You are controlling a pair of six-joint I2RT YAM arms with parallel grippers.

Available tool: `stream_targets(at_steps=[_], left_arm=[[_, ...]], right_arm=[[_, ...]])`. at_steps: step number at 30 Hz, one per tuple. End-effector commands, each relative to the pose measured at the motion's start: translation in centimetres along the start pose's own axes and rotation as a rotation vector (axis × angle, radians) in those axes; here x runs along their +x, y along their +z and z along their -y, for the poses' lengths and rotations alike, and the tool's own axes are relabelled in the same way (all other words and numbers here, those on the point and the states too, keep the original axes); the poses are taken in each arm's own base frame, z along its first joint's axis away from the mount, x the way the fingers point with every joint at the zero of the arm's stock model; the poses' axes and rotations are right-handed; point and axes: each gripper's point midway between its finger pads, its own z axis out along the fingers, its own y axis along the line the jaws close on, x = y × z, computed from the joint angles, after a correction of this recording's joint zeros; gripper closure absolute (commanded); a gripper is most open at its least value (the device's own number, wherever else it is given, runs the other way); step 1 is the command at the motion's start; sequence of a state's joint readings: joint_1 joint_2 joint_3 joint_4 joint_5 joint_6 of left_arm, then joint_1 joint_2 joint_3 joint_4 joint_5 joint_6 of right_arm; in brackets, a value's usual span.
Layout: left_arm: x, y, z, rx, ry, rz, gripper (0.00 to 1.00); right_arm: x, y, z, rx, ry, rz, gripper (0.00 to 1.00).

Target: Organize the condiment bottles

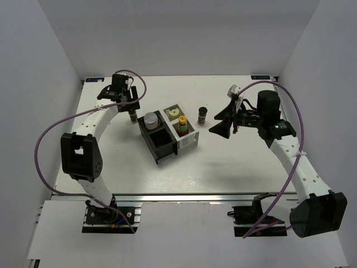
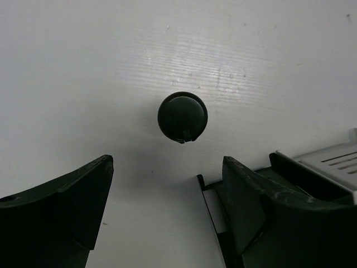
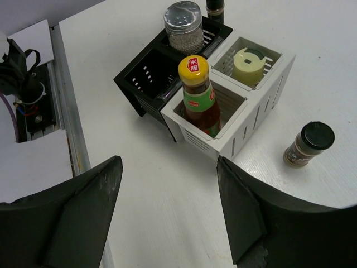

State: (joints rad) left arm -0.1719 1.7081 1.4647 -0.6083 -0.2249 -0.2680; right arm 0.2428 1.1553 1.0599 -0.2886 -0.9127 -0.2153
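The tall red-green sauce bottle (image 3: 198,95) with yellow cap, the cream squat bottle (image 3: 250,60) and the silver-lidded jar (image 3: 183,25) stand in compartments of the black-and-white rack (image 3: 252,129). One black-lidded spice jar (image 1: 202,114) stands on the table right of the rack and also shows in the right wrist view (image 3: 308,144). The other spice jar (image 1: 133,115) stands left of the rack, its lid (image 2: 182,117) just ahead of my open, empty left gripper (image 2: 167,167), which hovers above it (image 1: 128,105). My right gripper (image 1: 222,126) is open and empty, right of the rack (image 3: 168,167).
The rack (image 1: 167,134) sits mid-table, one black compartment (image 3: 148,72) empty. Its corner (image 2: 329,162) lies beside my left gripper's right finger. White walls enclose the table on three sides. An aluminium rail (image 1: 184,198) runs along the near edge.
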Motion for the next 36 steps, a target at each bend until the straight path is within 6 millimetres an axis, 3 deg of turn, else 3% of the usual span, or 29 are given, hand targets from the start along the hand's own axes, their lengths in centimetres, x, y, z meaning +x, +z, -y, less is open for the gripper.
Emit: stream_targets(at_steps=[1, 15, 23, 30, 36], left_arm=[[-0.6, -0.2, 0.1, 0.009, -0.012, -0.017, 0.12], [0.1, 4.8, 1.0, 0.019, 0.016, -0.112, 0.19], [0.6, 6.0, 1.0, 0.025, 0.011, -0.123, 0.39], [0.8, 5.9, 0.9, 0.025, 0.015, -0.123, 0.57], [-1.4, 2.9, 0.2, 0.015, 0.023, -0.047, 0.80]], right_arm=[[-0.9, -0.3, -0.7, -0.030, -0.037, 0.039, 0.26], [-0.1, 0.0, -0.2, -0.025, -0.026, 0.023, 0.26], [0.3, 0.2, 0.2, -0.023, -0.015, 0.012, 0.26], [0.6, 0.3, 0.5, -0.022, -0.010, 0.003, 0.27], [0.9, 0.4, 0.5, -0.025, -0.002, -0.003, 0.27]])
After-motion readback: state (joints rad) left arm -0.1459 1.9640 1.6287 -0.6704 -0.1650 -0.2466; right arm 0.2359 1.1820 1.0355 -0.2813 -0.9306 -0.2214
